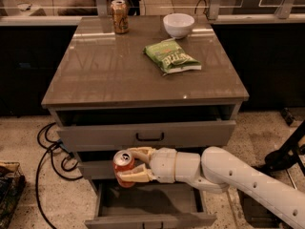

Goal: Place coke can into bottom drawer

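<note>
My gripper [127, 165] is shut on the coke can [123, 167], a red can with a silver top, held upright. It hangs in front of the middle drawer and just above the back left of the open bottom drawer [147, 204]. The bottom drawer is pulled out, showing a grey inside and a black handle at its front edge. My white arm [228, 178] reaches in from the right.
The grey cabinet top [109, 70] holds a brownish-gold can [119, 16], a white bowl [178, 25] and a green chip bag [171, 56]. The top drawer [147, 135] stands slightly open. Black cables [52, 151] lie on the floor at the left.
</note>
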`<act>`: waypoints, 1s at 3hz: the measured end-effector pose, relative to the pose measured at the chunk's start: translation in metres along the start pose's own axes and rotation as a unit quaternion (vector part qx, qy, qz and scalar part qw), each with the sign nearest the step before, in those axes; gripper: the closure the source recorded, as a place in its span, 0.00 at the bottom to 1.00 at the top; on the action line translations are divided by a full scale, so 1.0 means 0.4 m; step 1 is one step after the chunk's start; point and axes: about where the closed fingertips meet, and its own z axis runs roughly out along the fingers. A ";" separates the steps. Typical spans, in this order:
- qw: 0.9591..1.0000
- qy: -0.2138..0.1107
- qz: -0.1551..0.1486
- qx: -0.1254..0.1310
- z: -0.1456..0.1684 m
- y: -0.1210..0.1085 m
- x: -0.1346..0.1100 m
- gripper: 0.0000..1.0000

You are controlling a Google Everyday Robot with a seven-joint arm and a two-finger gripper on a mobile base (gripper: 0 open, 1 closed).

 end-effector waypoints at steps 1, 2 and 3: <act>1.000 -0.002 0.015 0.002 0.038 -0.015 0.065 1.00; 1.000 -0.012 0.021 0.010 0.073 -0.045 0.154 1.00; 0.999 -0.016 0.023 0.017 0.075 -0.058 0.243 1.00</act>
